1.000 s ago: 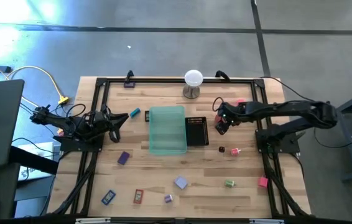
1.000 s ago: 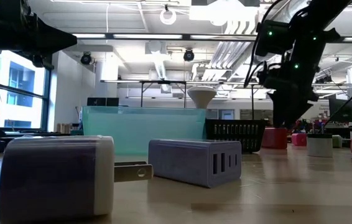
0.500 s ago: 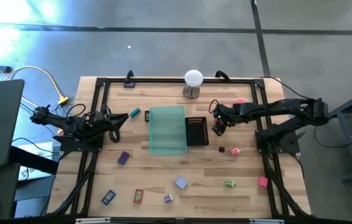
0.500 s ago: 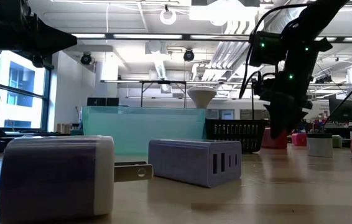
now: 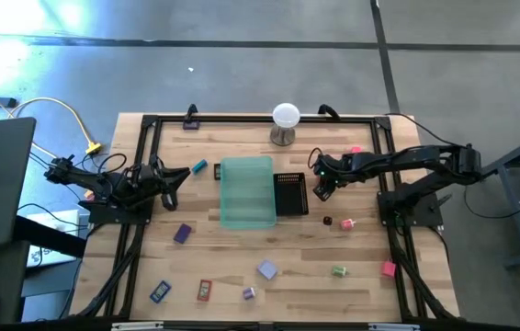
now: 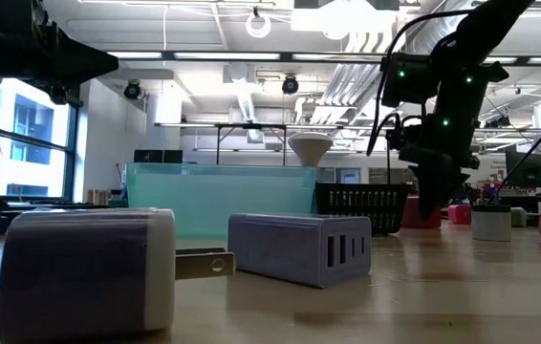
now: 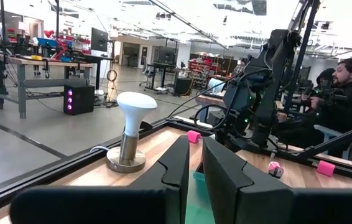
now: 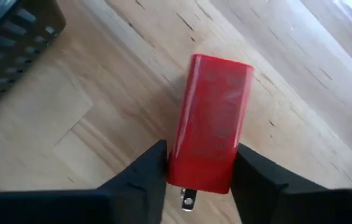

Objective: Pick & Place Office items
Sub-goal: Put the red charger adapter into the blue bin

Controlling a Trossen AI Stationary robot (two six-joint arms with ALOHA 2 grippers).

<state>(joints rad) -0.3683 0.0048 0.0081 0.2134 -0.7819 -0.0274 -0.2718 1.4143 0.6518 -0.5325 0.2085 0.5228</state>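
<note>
The red charger lies on the wooden table just right of the black mesh tray, between the right gripper's two fingers. Its long axis runs along the fingers, away from the wrist; the end nearest the wrist carries a metal prong, mostly hidden under the block. Both fingers touch its sides, closed on it, while it sits on the wood. From above, the charger is hidden beneath the right gripper, and the low view shows only a bit of red behind that gripper.

A corner of the mesh tray shows in the right wrist view, cut off by the edge. The green tray stands touching its left side, and the white bulb on its metal stand is behind both.

Other items are scattered toward the front: a purple block, a lavender charger, a green piece, a pink block. Two chargers loom close in the low view, the near one cut off.

The left gripper waits at the left, fingers closed on nothing.
</note>
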